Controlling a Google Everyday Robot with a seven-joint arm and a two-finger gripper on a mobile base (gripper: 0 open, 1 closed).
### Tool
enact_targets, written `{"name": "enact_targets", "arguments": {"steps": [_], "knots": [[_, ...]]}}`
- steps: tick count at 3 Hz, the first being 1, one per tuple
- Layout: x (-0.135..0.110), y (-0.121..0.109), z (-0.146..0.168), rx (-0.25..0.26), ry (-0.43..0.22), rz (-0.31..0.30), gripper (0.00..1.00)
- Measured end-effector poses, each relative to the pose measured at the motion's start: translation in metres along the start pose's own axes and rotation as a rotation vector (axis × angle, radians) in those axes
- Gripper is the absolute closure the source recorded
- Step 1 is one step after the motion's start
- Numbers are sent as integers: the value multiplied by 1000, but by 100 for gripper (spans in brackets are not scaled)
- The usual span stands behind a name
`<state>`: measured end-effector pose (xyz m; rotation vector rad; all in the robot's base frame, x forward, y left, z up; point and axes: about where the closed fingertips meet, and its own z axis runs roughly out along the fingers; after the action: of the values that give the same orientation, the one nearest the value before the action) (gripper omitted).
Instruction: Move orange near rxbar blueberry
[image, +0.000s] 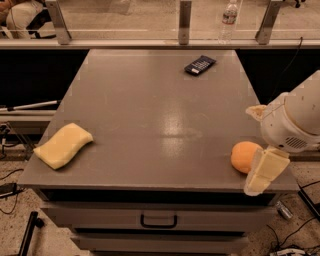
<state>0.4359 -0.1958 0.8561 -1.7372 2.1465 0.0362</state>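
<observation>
The pincer (263, 172) hangs at the front right corner of the counter (150, 100), just beside the orange (243, 156); it is open. The wrapped bar (200, 65) lies well apart, near the back edge. A yellow sponge (63, 145) sits by the front left corner.

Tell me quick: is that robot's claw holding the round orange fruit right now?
Gripper: beside the round orange fruit at the front right edge of the grey table; open, not holding it.
</observation>
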Motion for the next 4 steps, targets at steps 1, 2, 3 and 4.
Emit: {"name": "enact_targets", "arguments": {"steps": [1,2,3,4], "knots": [[-1,0,-1,2,1,-1,15],[-1,1,-3,5,1,-3,37],[-2,1,-4,8,2,-4,61],[-3,2,-6,11,3,-7,92]]}}
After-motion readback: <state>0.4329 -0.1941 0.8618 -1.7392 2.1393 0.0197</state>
